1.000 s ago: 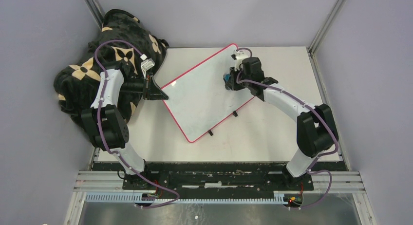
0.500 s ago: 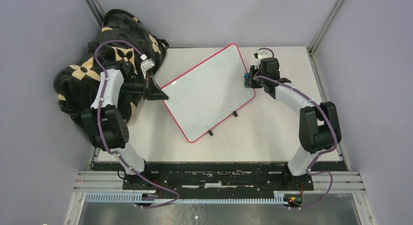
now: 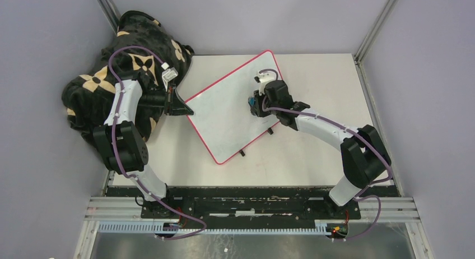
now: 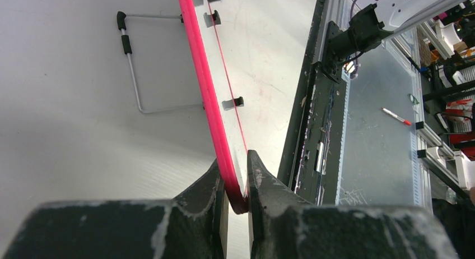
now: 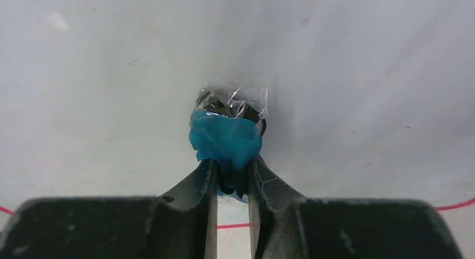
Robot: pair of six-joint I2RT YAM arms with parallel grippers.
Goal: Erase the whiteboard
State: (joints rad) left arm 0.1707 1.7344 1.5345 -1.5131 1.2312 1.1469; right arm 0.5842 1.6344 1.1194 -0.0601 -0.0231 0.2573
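Observation:
The whiteboard (image 3: 224, 110) lies tilted on the table, white with a red-pink rim and two black feet on its near right edge; no writing shows on it. My left gripper (image 3: 182, 109) is shut on the board's left corner, and the left wrist view shows the pink rim (image 4: 208, 96) pinched between the jaws (image 4: 238, 180). My right gripper (image 3: 256, 105) is shut on a blue eraser (image 5: 226, 140) wrapped in clear plastic and presses it on the board's right part. In the right wrist view the eraser sits against the white surface (image 5: 347, 74).
A black blanket with tan flower shapes (image 3: 120, 63) is heaped at the far left, under my left arm. A bare strip of table (image 3: 325, 74) lies right of the board. Metal frame posts stand at the back corners. A red marker (image 4: 396, 116) lies past the table's front rail.
My right gripper swung with the eraser from the board's far right part out past its right edge, then back onto the board lower and further left. The left gripper and board stayed put.

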